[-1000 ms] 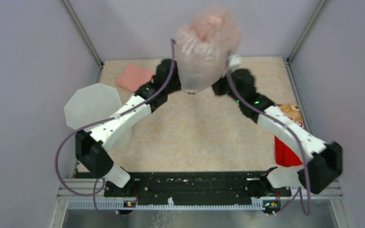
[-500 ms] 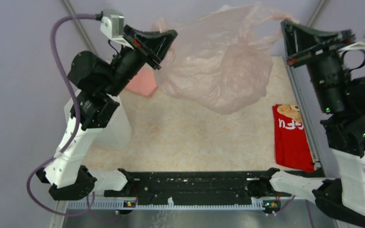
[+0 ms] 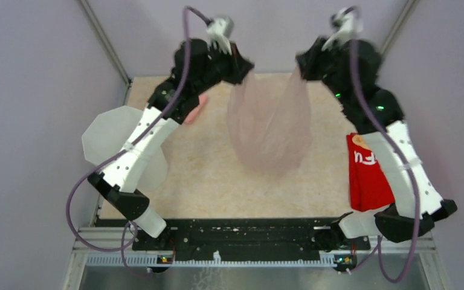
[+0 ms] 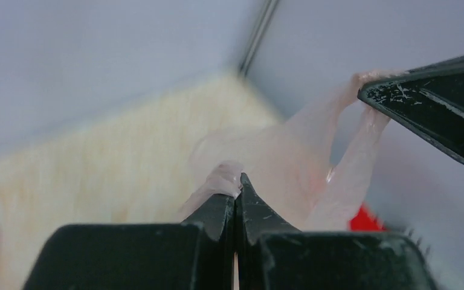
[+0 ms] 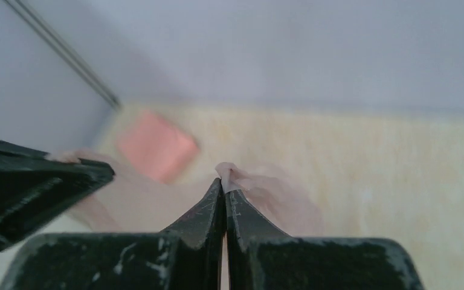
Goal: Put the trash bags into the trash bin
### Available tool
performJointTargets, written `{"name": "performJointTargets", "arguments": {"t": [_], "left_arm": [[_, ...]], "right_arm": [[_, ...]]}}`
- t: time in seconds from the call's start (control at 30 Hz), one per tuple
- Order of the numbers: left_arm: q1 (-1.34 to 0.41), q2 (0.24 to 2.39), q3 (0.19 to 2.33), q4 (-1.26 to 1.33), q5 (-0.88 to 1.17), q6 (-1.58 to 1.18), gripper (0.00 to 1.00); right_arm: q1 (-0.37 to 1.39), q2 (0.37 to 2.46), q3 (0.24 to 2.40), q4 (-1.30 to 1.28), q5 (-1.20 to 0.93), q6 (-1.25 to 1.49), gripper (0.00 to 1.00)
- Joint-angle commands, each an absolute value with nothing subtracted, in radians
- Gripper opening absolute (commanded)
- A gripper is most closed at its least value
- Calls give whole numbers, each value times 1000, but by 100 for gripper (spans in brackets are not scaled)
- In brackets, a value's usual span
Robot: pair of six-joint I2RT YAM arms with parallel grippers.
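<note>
L gripper [image 4: 237, 184] is clamped tight, jaws pressed together w/ a bunched bit of the trash bag [image 4: 278, 163] pinched at the tips. R gripper [image 5: 223, 181] is the same: clenched on another bunch of the bag's top edge.

In the top view both sit high, at top centre of the frame. The two are apart, L one on the left, R one on the right, w/ the bag's mouth stretched btw them. The bag hangs down from both. It's thin pale pink film, crinkled, and its bottom reaches the middle of the frame over the beige mat [image 3: 217, 181]. Can't tell if it touches the mat.

Trash bin [image 3: 103, 136] is at centre left, partly under the L arm's forearm, well apart from the bag. The bag is outside it. Pink cloth [image 3: 196, 110] peeks out beside the L arm, upper left of centre. Red packet [image 3: 367, 175] lies flat at the mat's right edge, partly under the R arm.
</note>
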State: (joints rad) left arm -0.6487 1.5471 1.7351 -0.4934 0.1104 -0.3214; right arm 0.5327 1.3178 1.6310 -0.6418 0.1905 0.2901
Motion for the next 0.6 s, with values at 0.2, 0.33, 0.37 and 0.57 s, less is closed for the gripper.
{"name": "performJointTargets", "arguments": {"t": [0.2,0.33,0.37,0.57], "left_arm": [[-649,1475,2075,-263,113,-259,0],[-646,1385,1594,-228,65,-295,0],[-640,1378,1481,-228,59,-318,0],[-632,1233,1163,-258,213,-348,0]], "right_arm": [[533,1187,1953,-337,107,249,0],[534,1124,1436,-271,32,362,0],[536,1112,1300,-242,26,400,0],[555,1035,1022,-300,21,468,0]]}}
